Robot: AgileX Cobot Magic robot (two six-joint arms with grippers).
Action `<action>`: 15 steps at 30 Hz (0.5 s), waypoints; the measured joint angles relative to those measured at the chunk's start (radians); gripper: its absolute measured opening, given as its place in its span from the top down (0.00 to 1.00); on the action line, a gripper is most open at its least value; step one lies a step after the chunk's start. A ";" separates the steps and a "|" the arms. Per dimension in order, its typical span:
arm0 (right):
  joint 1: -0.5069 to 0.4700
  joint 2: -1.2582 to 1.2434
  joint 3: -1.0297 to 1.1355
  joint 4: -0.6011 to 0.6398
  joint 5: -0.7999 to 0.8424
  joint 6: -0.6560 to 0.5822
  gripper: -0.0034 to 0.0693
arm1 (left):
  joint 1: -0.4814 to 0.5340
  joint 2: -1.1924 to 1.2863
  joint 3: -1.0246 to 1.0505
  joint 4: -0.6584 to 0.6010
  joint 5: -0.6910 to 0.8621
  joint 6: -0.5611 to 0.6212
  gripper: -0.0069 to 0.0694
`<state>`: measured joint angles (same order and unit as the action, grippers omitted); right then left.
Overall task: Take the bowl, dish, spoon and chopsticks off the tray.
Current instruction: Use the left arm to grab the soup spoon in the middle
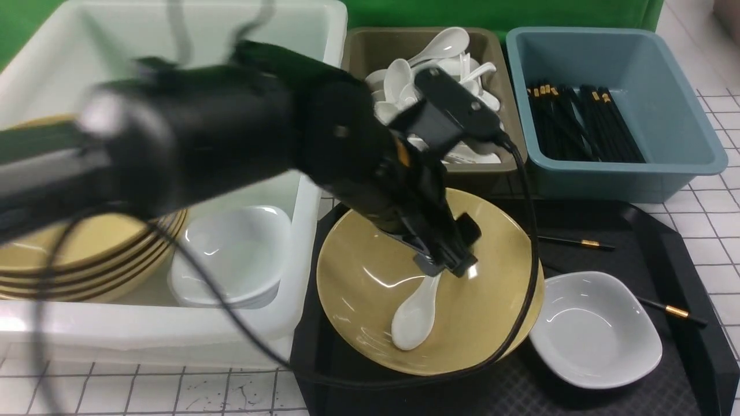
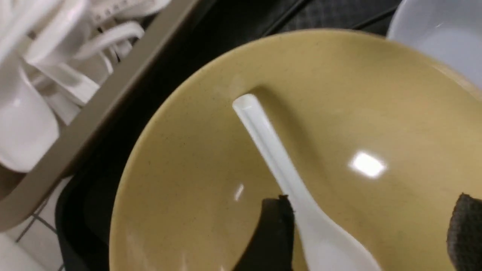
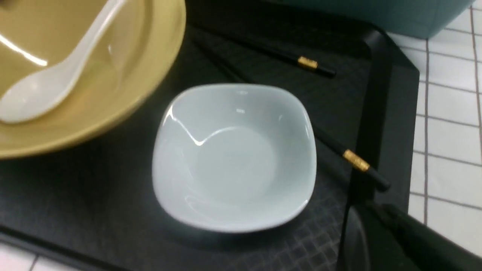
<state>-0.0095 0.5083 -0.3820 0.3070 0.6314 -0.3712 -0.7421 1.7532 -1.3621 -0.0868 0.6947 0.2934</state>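
Left gripper [image 1: 448, 266] is held open above the bowl [image 1: 352, 271], in which the spoon [image 1: 415, 320] is cradled; right of the bowl, the dish [image 1: 598, 332] and chopsticks [image 1: 676, 312] are carried by the tray [image 1: 647, 398].

Note brown tub [image 1: 474, 168] of spare spoons [image 1: 398, 81] beyond left gripper [image 1: 447, 264]; blue tub [image 1: 673, 104] beyond, rightward; white tub [image 1: 144, 325] with stacked bowls [image 1: 98, 242], leftward.
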 joint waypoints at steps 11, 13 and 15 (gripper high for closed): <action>0.000 0.000 0.000 0.006 -0.017 0.000 0.89 | 0.000 0.253 -0.109 0.105 0.020 -0.084 0.40; 0.000 0.000 0.000 0.006 -0.018 0.000 0.89 | 0.000 0.264 -0.109 0.105 0.020 -0.090 0.58; 0.000 0.000 0.000 0.006 -0.018 0.000 0.89 | 0.000 0.263 -0.114 0.105 0.028 -0.105 0.79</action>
<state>-0.0095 0.5083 -0.3820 0.3134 0.6129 -0.3712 -0.7421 2.0163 -1.4763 0.0180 0.7223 0.1881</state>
